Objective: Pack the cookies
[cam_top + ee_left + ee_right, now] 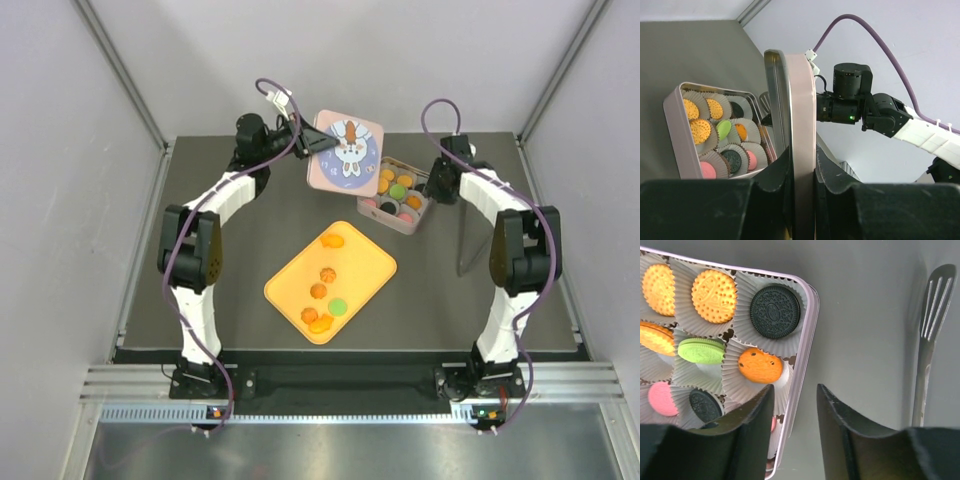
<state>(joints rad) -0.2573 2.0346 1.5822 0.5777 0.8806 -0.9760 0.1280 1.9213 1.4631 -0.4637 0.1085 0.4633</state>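
Grey matting covers the table [220, 300] between pale walls. At its far side the left gripper [802, 167] has its fingers pressed tight on the edge of the pink lid [345, 150], which it holds up on a tilt just left of the open tin [393, 226]. From where I stand, all nine paper cups in the tin are full of cookies [714, 296], and a handful more lie loose on the orange tray [375, 262] nearer the arm bases. The right gripper [795, 395] has its fingers spread either side of the tin's right wall, one over the cups and one outside. I can see a gap, so I doubt it is gripping anything. A spatula [935, 305] lies on the table to the right, well apart. I take the step to be putting the lid on. To do it cleanly, the lid should be brought level and squared to the tin's corners before it comes down. The right fingers should either clamp the wall to steady the tin or back off the rim altogether, because the inner finger sits where the lid has to seat. Lowering one edge first and then rolling the lid flat would keep it from skidding or knocking the cups.
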